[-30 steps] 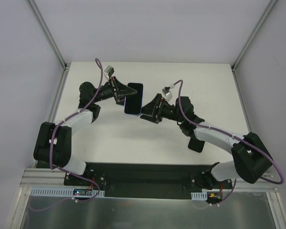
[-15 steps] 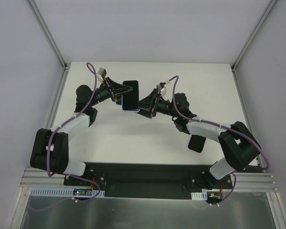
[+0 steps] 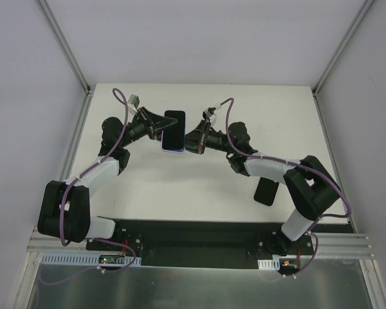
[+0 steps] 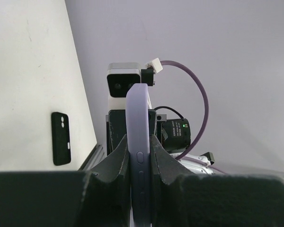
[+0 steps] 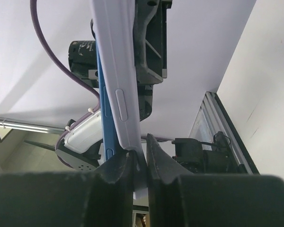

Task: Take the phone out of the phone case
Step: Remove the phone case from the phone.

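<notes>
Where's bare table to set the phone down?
Bare: the middle of the table between both arms, and the far-right corner. Crowded: where the left gripper and right gripper clamp the cased phone, and by the black phone case.

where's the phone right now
Top view, far centre of the table: the cased phone is clamped between the left gripper on its left edge and the right gripper at its lower right corner.

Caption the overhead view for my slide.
The left gripper and right gripper clamp the cased phone from opposite sides; a black case lies on the table.
</notes>
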Available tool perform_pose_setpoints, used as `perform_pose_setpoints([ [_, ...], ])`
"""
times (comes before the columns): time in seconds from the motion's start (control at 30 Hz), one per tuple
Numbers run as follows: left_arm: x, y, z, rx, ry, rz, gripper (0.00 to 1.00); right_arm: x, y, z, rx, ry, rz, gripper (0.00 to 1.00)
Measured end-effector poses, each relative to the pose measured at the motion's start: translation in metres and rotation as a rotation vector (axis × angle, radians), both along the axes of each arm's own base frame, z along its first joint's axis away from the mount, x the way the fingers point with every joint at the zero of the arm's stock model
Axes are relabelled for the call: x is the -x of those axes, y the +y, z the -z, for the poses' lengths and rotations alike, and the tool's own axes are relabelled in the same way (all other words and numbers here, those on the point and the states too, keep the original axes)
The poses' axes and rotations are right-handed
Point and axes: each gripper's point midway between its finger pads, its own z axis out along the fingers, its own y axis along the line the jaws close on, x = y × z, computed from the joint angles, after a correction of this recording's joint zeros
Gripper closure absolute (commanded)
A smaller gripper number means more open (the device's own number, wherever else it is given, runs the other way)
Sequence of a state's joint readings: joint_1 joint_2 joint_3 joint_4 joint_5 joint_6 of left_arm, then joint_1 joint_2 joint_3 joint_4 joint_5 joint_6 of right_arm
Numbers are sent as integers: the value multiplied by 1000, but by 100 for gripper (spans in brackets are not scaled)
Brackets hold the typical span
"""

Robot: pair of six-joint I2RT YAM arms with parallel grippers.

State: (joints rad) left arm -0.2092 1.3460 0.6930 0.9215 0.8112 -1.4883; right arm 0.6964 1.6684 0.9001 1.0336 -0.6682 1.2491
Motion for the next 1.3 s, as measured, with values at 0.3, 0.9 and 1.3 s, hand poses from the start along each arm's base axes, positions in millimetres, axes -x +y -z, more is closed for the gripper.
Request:
perform_pose_setpoints([
  [0.3,8,-9,20,-63,35,40,77,6,-14,25,208,3,34,99],
  [0.9,48,-15,63,-232,66,258,24,12,-181,117,1247,-165,292,99],
  [1.3,49,-13,70,-250,91,259,24,28,-198,188,1626,-161,27,99],
])
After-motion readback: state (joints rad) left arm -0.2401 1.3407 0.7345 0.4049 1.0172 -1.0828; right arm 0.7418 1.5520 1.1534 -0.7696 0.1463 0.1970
